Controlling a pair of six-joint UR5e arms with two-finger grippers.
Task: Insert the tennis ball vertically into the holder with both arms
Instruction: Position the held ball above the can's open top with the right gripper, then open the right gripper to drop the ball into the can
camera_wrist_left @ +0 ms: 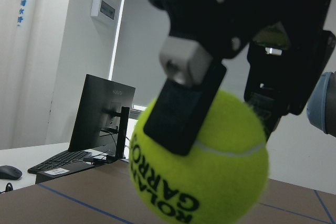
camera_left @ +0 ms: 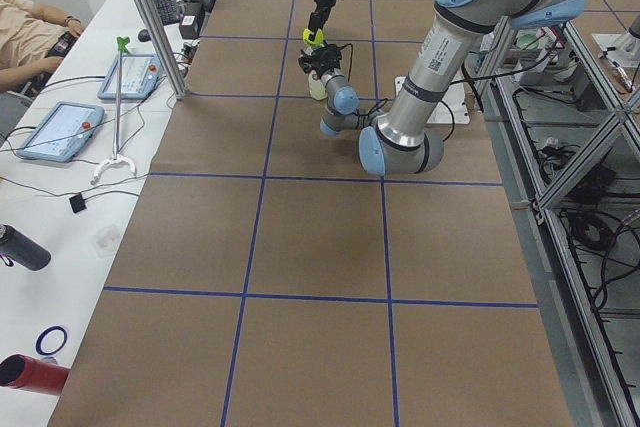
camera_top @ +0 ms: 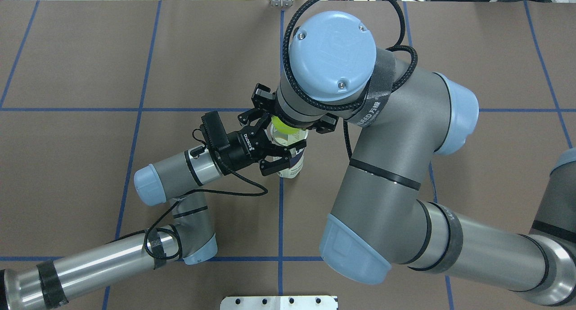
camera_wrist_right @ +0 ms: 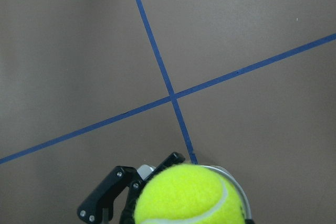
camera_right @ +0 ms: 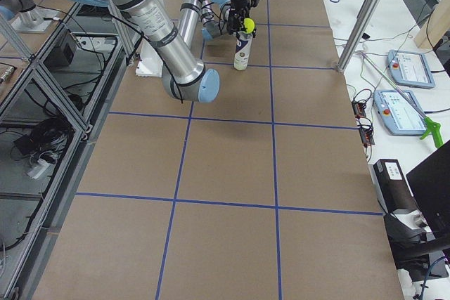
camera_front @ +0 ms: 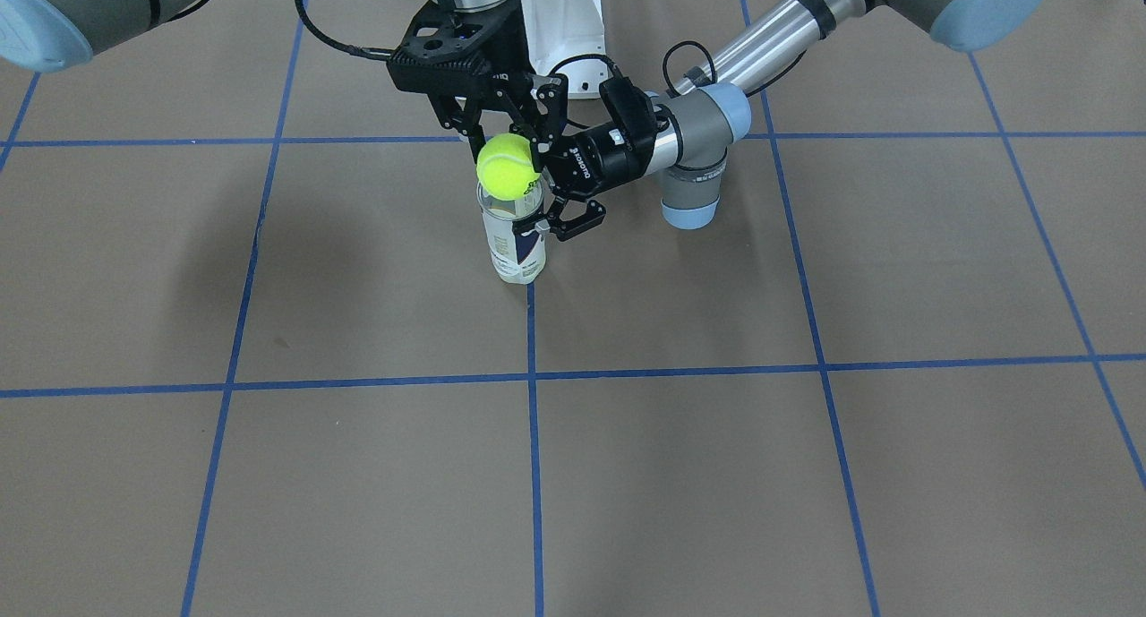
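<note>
The holder (camera_front: 517, 250), a clear tube with a white and navy label, stands upright on the brown table; it also shows in the overhead view (camera_top: 292, 166). My left gripper (camera_front: 543, 207) reaches in sideways and is shut on the holder near its top. My right gripper (camera_front: 508, 156) points straight down and is shut on the yellow tennis ball (camera_front: 506, 165). The ball sits right at the tube's open mouth. In the left wrist view the ball (camera_wrist_left: 205, 166) fills the frame between the right gripper's black fingers (camera_wrist_left: 181, 111). In the right wrist view the ball (camera_wrist_right: 189, 195) hides most of the tube rim (camera_wrist_right: 234, 184).
The robot's white pedestal base (camera_front: 564, 26) stands just behind the holder. Blue tape lines (camera_front: 534, 420) grid the table. A side bench with tablets (camera_left: 60, 129) and a seated person (camera_left: 30, 27) lies beyond the table's far edge.
</note>
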